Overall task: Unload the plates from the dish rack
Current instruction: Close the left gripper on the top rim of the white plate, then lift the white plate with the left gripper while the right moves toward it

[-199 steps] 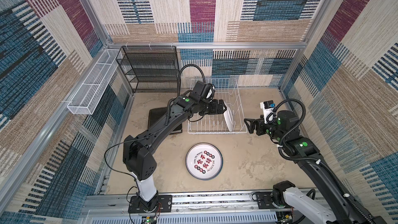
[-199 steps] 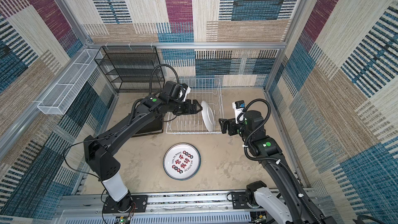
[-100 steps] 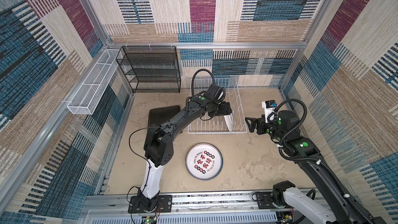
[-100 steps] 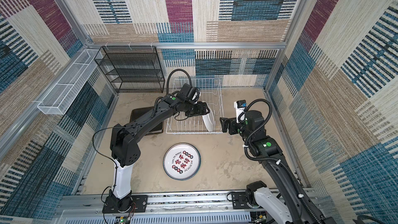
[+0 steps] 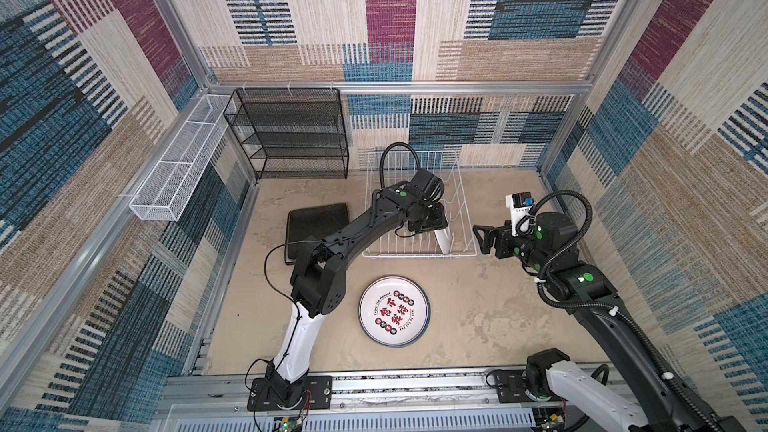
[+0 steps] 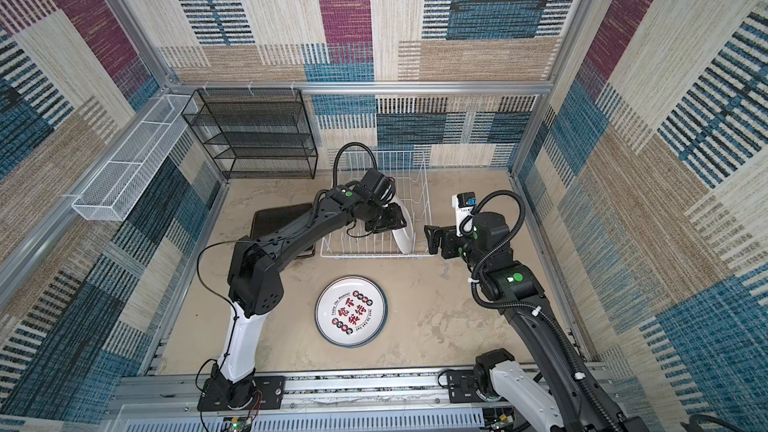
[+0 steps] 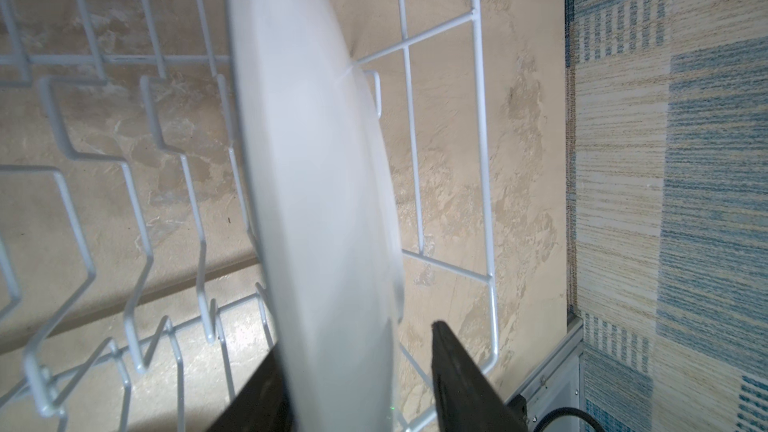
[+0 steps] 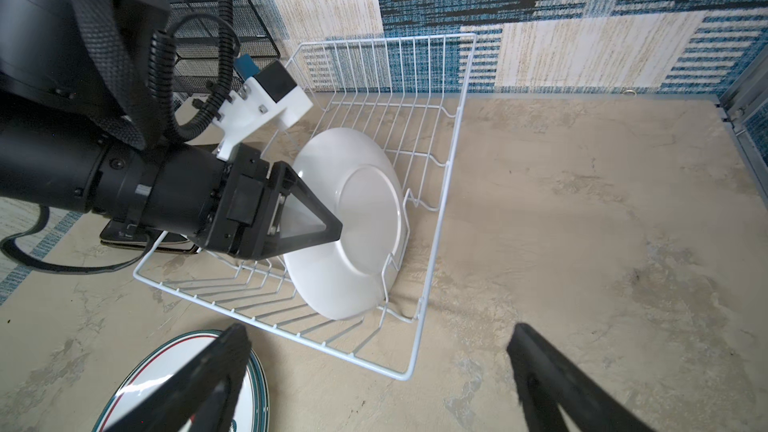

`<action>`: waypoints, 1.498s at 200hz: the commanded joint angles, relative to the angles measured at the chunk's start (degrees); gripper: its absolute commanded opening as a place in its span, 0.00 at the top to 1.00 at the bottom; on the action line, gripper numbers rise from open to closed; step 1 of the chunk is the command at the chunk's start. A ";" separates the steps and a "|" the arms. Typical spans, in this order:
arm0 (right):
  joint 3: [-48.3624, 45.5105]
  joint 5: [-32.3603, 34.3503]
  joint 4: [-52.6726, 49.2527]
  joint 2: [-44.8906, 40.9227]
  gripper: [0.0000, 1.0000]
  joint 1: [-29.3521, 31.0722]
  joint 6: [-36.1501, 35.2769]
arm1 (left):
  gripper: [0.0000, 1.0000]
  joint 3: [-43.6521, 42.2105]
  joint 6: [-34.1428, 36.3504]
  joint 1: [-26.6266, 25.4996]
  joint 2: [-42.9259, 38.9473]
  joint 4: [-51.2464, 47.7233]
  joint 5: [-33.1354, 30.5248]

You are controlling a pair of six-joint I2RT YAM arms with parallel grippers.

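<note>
Inside the dish rack (image 5: 411,256), the left jaws straddle the tine-propped plate (image 8: 365,209) at its rim, not yet clamped. The right jaws stand spread, empty, clear.

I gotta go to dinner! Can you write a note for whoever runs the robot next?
Left gripper: open, jaws either side of the only white plate standing in the rack, not clamped.
Right gripper: open, empty, beside the rack.
Done: round printed plate flat on the table in front; dark square plates stacked left of it.
To do: grip the white plate, lift it out, set it down.
</note>
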 commanded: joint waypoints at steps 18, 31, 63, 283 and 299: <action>-0.38 0.56 2.38 -0.57 0.01 0.02 0.67 | 0.55 0.61 -3.62 -0.11 0.51 0.55 -0.32; -0.57 0.57 2.46 -0.68 0.01 0.04 0.88 | 0.59 0.50 -3.90 -0.19 0.51 0.80 -0.34; -0.90 0.65 2.48 -0.85 0.01 0.09 0.71 | 0.69 0.25 -4.70 -0.45 0.56 1.27 -0.15; 2.13 0.99 2.25 -1.62 0.01 -0.09 2.54 | 1.00 -0.67 -4.51 0.19 -6.23 11.51 9.45; 2.90 1.00 1.83 -1.42 0.01 -0.09 3.44 | 1.00 -0.95 -3.73 0.34 -8.01 13.09 11.50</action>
